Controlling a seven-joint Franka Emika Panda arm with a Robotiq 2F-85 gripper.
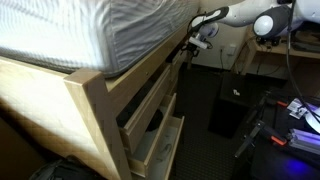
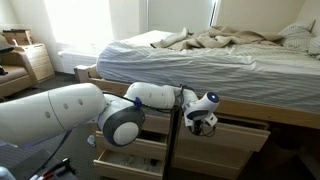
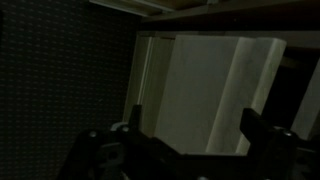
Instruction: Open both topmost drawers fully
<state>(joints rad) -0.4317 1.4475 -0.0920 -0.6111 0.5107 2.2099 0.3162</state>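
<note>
The topmost drawers are pale wood boxes under the mattress. In an exterior view one topmost drawer (image 2: 243, 134) stands right of the centre post and juts out a little. The other (image 2: 157, 124) is left of the post, largely hidden by my arm. My gripper (image 2: 203, 119) hangs right of the post, just under the bed rail; from the side my gripper (image 1: 199, 36) shows close to the frame. In the dark wrist view the gripper (image 3: 192, 130) is open, its fingers (image 3: 252, 127) wide apart around a pale wood panel (image 3: 205, 90), touching nothing that I can see.
A lower drawer (image 2: 128, 158) on the left is pulled out. From the side, two near drawers (image 1: 158, 140) stick out of the frame. The mattress (image 2: 190, 60) overhangs the rail. A black box (image 1: 228, 108) and cables lie on the floor; a small dresser (image 2: 32, 62) stands far left.
</note>
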